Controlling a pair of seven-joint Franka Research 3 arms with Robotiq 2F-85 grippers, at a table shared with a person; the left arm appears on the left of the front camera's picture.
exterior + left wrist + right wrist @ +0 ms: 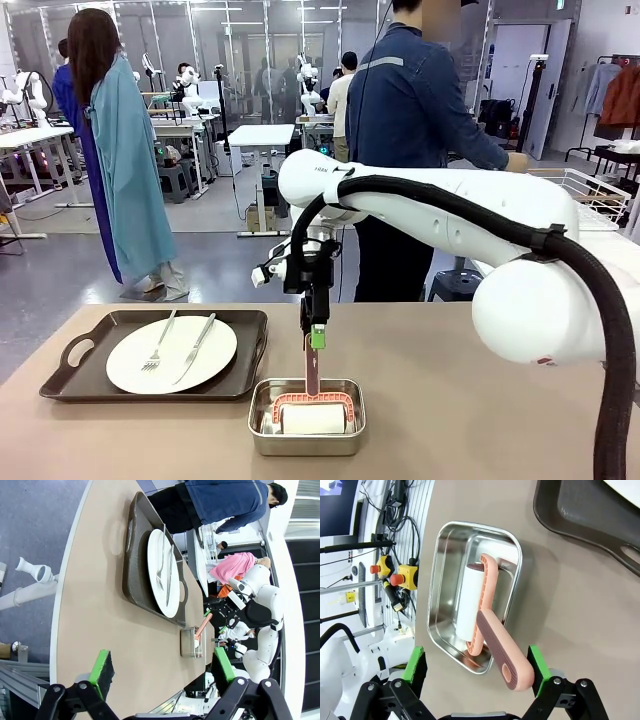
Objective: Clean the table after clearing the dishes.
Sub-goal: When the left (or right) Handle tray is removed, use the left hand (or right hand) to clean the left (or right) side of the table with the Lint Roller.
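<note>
The plain beige-brown tabletop [450, 400] carries two things directly: a dark brown handled tray [60, 385] on its left part and a small steel pan [305, 444] beside the tray's near right corner, apart from it. The pan seems close to the robot-side edge, which is poorly seen.
</note>
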